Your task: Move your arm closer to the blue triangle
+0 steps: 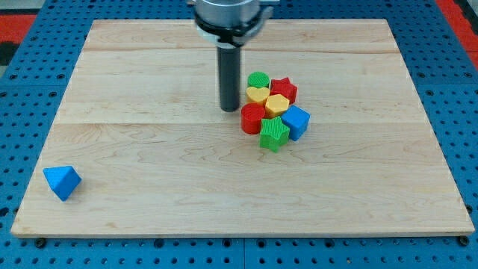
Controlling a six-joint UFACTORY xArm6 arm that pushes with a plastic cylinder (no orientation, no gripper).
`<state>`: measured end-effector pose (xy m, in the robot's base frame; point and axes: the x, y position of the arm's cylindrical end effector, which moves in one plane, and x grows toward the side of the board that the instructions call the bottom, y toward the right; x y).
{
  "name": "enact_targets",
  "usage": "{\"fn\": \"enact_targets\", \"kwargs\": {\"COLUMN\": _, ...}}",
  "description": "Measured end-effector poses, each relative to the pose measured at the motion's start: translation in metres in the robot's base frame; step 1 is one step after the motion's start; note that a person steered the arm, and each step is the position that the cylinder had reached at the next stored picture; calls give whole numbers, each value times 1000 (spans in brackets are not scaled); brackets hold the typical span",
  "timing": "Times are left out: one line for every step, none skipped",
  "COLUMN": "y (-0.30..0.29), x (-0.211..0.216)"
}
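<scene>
The blue triangle (62, 181) lies alone near the board's bottom left corner. My tip (229, 110) stands near the middle of the board, far to the upper right of the blue triangle. It is just left of a cluster of blocks: a green round block (258, 80), a red star (284, 90), a yellow heart (257, 95), a yellow hexagon (277, 104), a red cylinder (252, 118), a blue cube (296, 121) and a green star (274, 133).
The wooden board (149, 90) lies on a blue perforated table (30, 90). The arm's grey mount (228, 15) hangs over the board's top middle.
</scene>
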<state>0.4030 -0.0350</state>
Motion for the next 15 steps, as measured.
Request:
{"fn": "enact_targets", "kwargs": {"y": -51, "x": -20}}
{"fn": "enact_targets", "kwargs": {"y": -74, "x": -21}}
{"fn": "enact_targets", "kwargs": {"y": -89, "x": -21}}
{"fn": "enact_targets", "kwargs": {"y": -98, "x": -21}}
{"fn": "enact_targets", "kwargs": {"y": -84, "x": -5}}
{"fn": "enact_targets", "kwargs": {"y": -87, "x": 29}}
{"fn": "enact_targets", "kwargs": {"y": -66, "x": 58}}
{"fn": "enact_targets", "kwargs": {"y": -36, "x": 98}}
{"fn": "enact_targets", "kwargs": {"y": -34, "x": 133}}
{"fn": "enact_targets", "kwargs": {"y": -32, "x": 158}}
{"fn": "enact_targets", "kwargs": {"y": -31, "x": 178}}
{"fn": "enact_targets", "kwargs": {"y": -30, "x": 197}}
{"fn": "enact_targets", "kwargs": {"y": -44, "x": 198}}
{"fn": "enact_targets", "kwargs": {"y": -71, "x": 198}}
{"fn": "enact_targets", "kwargs": {"y": -96, "x": 198}}
